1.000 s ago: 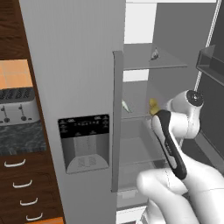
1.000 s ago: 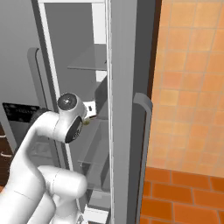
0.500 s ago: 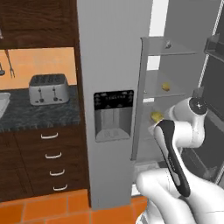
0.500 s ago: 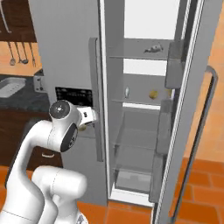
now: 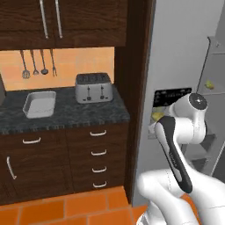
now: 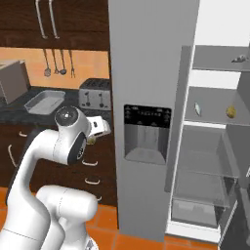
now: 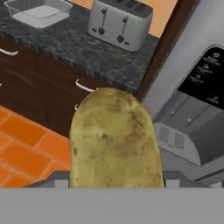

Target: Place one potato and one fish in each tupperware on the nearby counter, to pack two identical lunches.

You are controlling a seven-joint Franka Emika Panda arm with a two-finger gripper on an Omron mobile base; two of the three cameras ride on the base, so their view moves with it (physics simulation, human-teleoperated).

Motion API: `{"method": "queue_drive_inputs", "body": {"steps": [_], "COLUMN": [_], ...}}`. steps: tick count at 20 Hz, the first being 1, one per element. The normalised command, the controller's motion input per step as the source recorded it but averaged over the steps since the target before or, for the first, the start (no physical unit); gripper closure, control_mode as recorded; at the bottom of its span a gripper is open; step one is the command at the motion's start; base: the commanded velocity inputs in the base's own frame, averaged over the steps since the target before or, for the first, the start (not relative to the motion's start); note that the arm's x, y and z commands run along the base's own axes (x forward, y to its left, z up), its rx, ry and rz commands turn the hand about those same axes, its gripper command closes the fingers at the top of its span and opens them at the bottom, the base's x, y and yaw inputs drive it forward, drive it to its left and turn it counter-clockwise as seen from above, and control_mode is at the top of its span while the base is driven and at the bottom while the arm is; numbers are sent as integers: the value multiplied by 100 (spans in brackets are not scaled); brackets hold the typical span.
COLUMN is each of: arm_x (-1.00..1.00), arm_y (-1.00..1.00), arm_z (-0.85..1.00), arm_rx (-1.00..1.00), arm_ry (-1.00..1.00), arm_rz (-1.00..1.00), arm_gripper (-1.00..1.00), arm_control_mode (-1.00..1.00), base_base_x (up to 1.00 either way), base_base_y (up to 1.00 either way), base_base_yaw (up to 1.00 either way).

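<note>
Hand view shows us carrying a potato between the jaws of our gripper, which grasp it at its base. One tupperware sits on the counter left of the toaster, well apart from us. A second potato and a fish wait on the fridge shelf. We judge the grip could slip while we swing, or we could clip the toaster.
</note>
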Motion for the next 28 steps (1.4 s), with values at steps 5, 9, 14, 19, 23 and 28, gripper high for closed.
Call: {"method": "queue_drive_inputs", "body": {"steps": [5,9,14,19,23,28], "arm_x": [0,0,0,0,14,57], "arm_y": [0,0,0,0,4,-3], "arm_z": [0,0,0,0,-15,-70], "arm_rx": [0,0,0,0,-2,-4], "arm_ry": [0,0,0,0,0,0], "arm_rz": [0,0,0,0,-3,-5], "arm_gripper": [100,100,100,100,100,100], "arm_control_mode": [100,100,100,100,-100,-100], "base_base_x": [46,65,83,77,46,0], "base_base_y": [100,100,100,90,34,0], "base_base_yaw": [0,-2,-10,-22,-12,0]}}
